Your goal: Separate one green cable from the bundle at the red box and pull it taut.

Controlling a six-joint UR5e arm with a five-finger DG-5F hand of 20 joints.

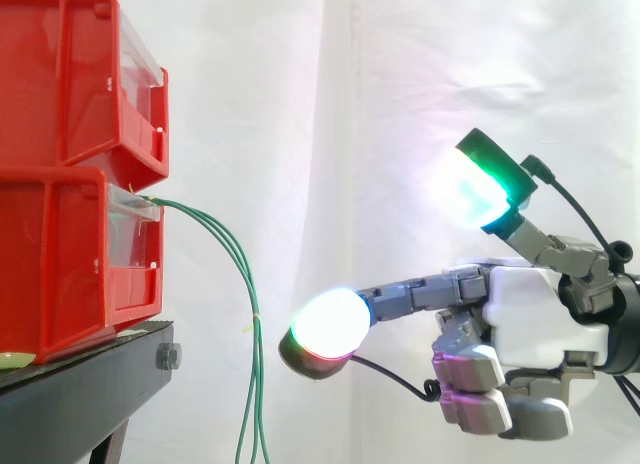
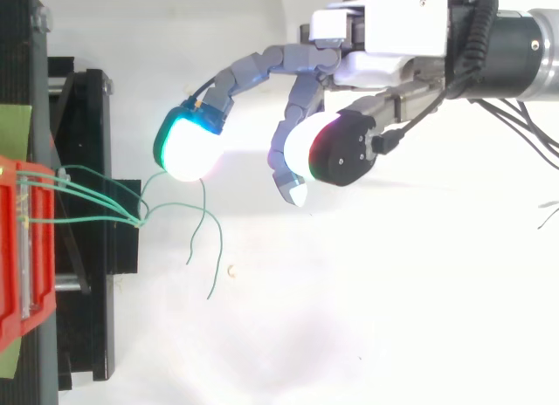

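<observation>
The green cables (image 2: 141, 220) come out of the front of the lower red box (image 1: 60, 254), which sits on the black stand (image 1: 90, 384) with its front near the stand's front edge. From there they arc outward together and hang loose past that edge, so they are slack and bunched rather than taut. From above they fan out from the box, meet at one spot, then split into free curling ends. That split is probably the easiest place to pick out a single strand. The hand (image 1: 540, 314) is level with the hanging stretch and holds nothing. One finger reaches toward the cables, and its glowing pad (image 1: 328, 329) is near them, apparently not touching. A green-glowing pad (image 1: 480, 189) is lifted high and well apart from it, and the other fingers are tucked down under the palm. That wide gap looks like a readied pinch, left open so one cable can pass between the pads before they close.
</observation>
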